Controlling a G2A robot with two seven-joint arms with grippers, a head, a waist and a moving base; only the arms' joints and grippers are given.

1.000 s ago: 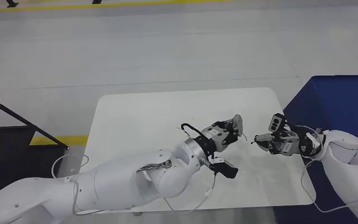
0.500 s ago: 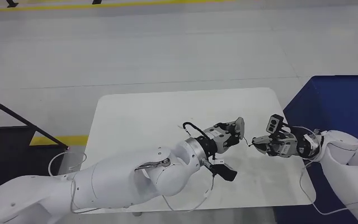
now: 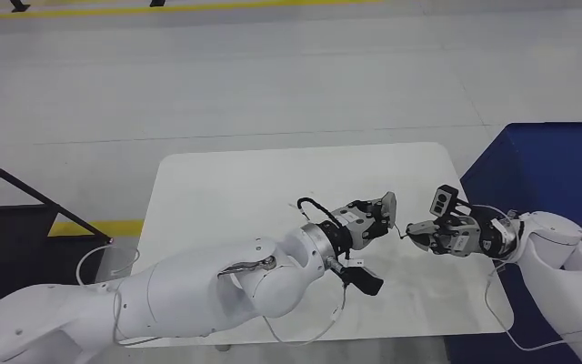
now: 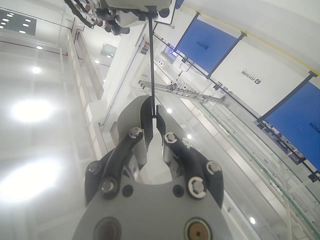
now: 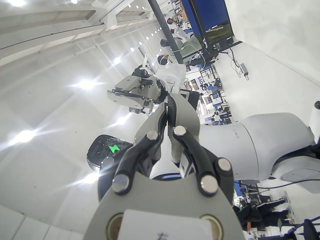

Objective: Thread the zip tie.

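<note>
Above the right half of the table, about midway between its near and far edges, the left gripper and the right gripper stood tip to tip, near each other and both lifted off the white tabletop. Between them ran the zip tie, a thin black strap, bent near the right gripper's tips, held in the air and not touching the table.

From the left wrist, the left gripper's jaws were nearly closed and pinched one end of the strap, where a small square piece sat between the ribbed pads. From there the strap went to the tips of the right gripper, whose jaws gripped its other end. From the right wrist, the right gripper's jaws were pressed together along their length. The strap itself could not be made out there, because the fingers covered it.

From above, the strap was only a very fine dark line in the narrow gap between the two grippers. The left arm lay over the near left part of the table, and the right arm crossed its right edge.

Just beside the right edge stood a blue panel. Left of the table there was a dark metal frame. Behind the far edge lay the grey floor, with a yellow line well apart from the table.
</note>
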